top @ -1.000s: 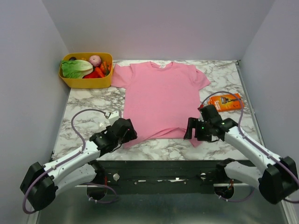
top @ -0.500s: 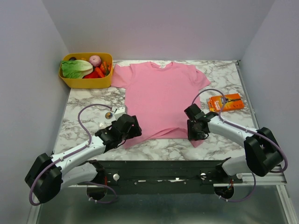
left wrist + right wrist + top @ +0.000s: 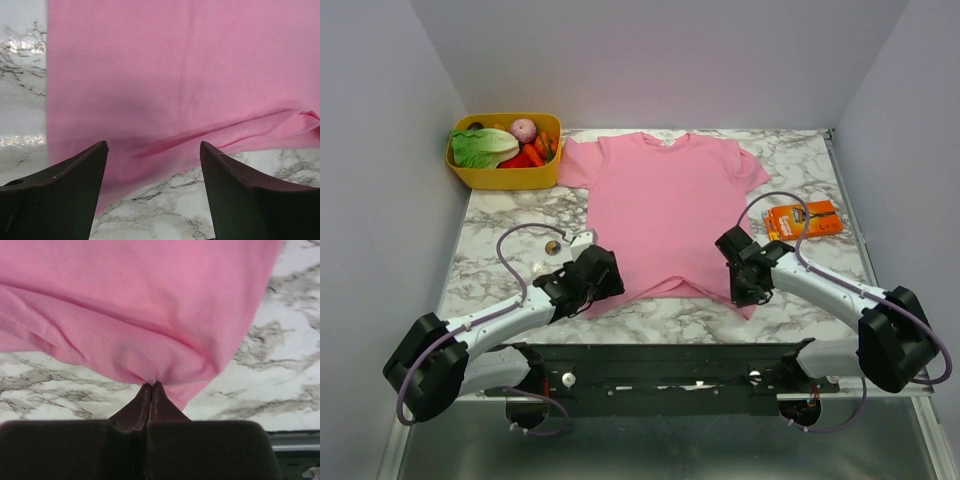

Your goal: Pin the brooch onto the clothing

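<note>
T-shirt [image 3: 150,290] ahead of right claw [image 3: 151,386]: matt pink cloth, hem stitched. Table [image 3: 280,350] beside it: glossy marble finish is noted.

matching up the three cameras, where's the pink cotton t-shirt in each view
Top external: plain pink short-sleeved cotton T-shirt lies flat mid-table, collar far, hem near.
Left wrist: T-shirt fills most of the upper frame, hem running across the lower middle.
Right wrist: T-shirt fills the top, hem corner bunched at bottom centre.
Shared landmark: white-and-grey marble tabletop below the hem.
</note>
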Robot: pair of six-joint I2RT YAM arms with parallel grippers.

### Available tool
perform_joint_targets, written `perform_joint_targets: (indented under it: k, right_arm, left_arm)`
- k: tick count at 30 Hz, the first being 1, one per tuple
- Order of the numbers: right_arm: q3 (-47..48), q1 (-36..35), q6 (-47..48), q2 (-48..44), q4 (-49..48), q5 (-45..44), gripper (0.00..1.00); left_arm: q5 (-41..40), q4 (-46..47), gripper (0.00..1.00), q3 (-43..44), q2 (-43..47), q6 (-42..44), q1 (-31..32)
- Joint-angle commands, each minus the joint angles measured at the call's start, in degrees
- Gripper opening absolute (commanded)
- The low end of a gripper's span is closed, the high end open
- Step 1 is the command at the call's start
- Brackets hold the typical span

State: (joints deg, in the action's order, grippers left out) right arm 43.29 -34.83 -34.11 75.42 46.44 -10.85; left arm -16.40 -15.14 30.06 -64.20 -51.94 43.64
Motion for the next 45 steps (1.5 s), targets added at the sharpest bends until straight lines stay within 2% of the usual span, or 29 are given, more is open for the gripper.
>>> perform_joint_targets:
  k: [1,6,15,18,19,21,22,24,25,29,34,36,42,45]
  right_arm:
    - [3.8,-0.7,-2.3,-0.5,9.3,-4.4,0.02]
    - [7.0,-1.9,-0.9,5.5,17.4,-9.6,0.03]
    - [9.4,-5.2,1.1,11.5,18.2,-6.5,0.06]
    - [10.4,-5.3,2.2,8.8,17.7,-6.1,0.39]
    - [11.0,-5.3,3.2,7.5,17.5,-6.0,0.57]
    - [11.7,-5.3,4.1,2.6,16.1,-5.5,0.72]
    - [12.1,-5.3,5.2,1.1,15.3,-5.0,0.83]
    - [13.5,-5.3,6.2,-3.7,12.2,-3.2,0.91]
    - [13.9,-5.3,6.6,-5.0,10.9,-2.7,0.99]
    - [15.9,-3.5,8.2,-8.4,3.4,-0.5,1.0]
    - [19.5,6.4,11.2,-6.1,-7.7,8.2,1.0]
    - [20.6,10.2,12.0,-4.8,-12.7,10.6,1.0]
    - [27.5,14.6,12.8,1.6,-18.5,14.8,1.0]
    - [28.8,16.1,11.3,3.6,-20.9,18.7,1.0]
  left_arm:
    - [0.3,0.2,0.82,-1.0,-0.5,-0.9,0.0]
    - [0.5,-0.9,0.79,-2.2,0.7,-1.1,-1.7]
    - [0.6,-3.8,0.67,-3.7,3.5,-1.1,-3.4]
    - [0.1,-5.1,0.67,-3.4,4.6,-1.1,-3.6]
    - [-0.1,-5.6,0.67,-3.3,5.0,-1.0,-3.6]
    - [-0.3,-5.9,0.67,-2.6,5.7,-0.2,-3.6]
    - [-0.4,-6.0,0.68,-2.4,5.9,0.1,-3.6]
    - [-0.7,-5.9,0.7,-1.1,6.5,1.5,-3.7]
    - [-1.1,-6.0,0.72,-0.5,7.0,2.1,-3.7]
    - [-3.1,-5.5,0.77,3.8,6.9,5.9,-4.2]
    - [-3.3,-2.7,0.81,11.3,1.8,12.6,-8.6]
    - [-1.3,-0.3,0.81,14.9,0.1,13.9,-10.8]
    - [8.4,2.2,0.84,24.7,-7.5,16.7,-20.5]
    - [8.6,1.4,0.84,29.3,-11.1,18.1,-22.7]
